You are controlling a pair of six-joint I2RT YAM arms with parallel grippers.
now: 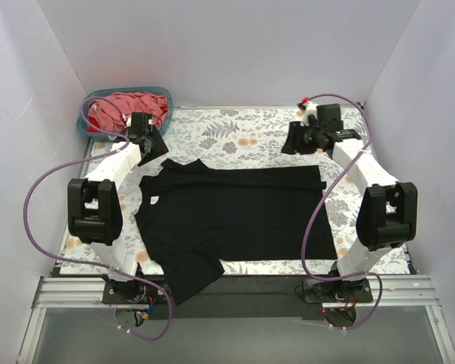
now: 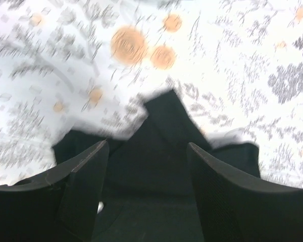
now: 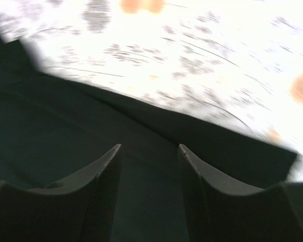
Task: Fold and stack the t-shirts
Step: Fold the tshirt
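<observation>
A large black t-shirt (image 1: 235, 216) lies flat across the floral table, collar to the left, one sleeve hanging over the near edge. My left gripper (image 1: 158, 148) is open just above the shirt's far left corner; in its wrist view the black cloth (image 2: 161, 151) lies between and below the spread fingers (image 2: 86, 176). My right gripper (image 1: 294, 144) is open, hovering past the shirt's far right edge; its wrist view shows black cloth (image 3: 141, 141) under the fingers (image 3: 103, 176). Red and pink shirts (image 1: 129, 108) are piled in the basket.
A teal plastic basket (image 1: 167, 95) stands at the far left corner. The floral table cover (image 1: 235, 136) shows beyond the shirt. White walls close in on three sides. Purple cables loop beside both arms.
</observation>
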